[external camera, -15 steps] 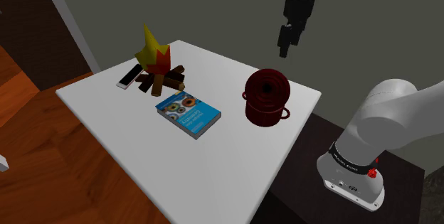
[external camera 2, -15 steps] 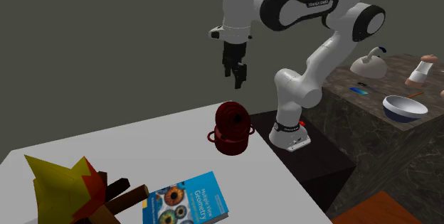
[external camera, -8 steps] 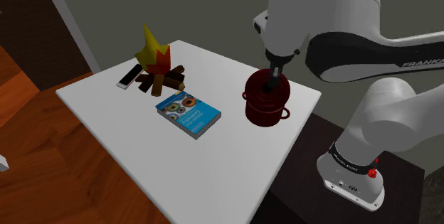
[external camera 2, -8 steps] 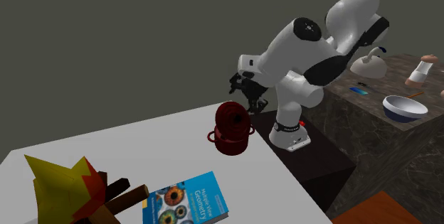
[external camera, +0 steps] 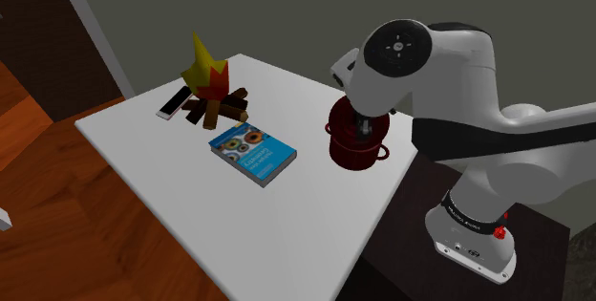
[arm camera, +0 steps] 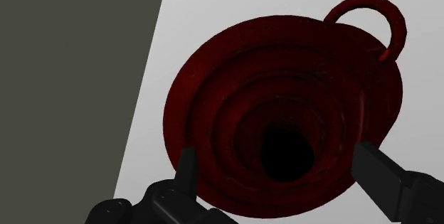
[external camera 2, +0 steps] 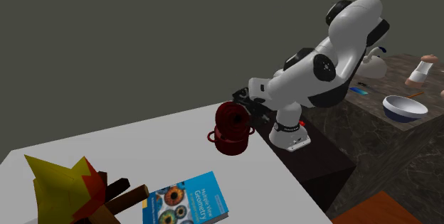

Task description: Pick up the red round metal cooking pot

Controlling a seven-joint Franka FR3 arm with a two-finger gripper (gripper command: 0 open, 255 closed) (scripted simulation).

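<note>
The red pot (external camera: 353, 152) stands on the white desk (external camera: 191, 184), near the corner next to the robot's stand. A small loop handle (arm camera: 370, 16) sticks out from its side. Its top shows dark red rings around a black hole in the middle, and I cannot tell what is inside. The fingers (arm camera: 384, 173) are beside the pot, on the robot's side, and point at it at a slant. They stand wide apart, one on each side of the black hole, and they hold nothing. Farther along the desk lie a book (external camera: 252, 152), a toy campfire (external camera: 212, 94) and a phone (external camera: 173, 102). Behind the robot, a blue and white bowl (external camera 2: 404, 107) sits on a dark desk (external camera 2: 370, 126); I see nothing in it
</note>
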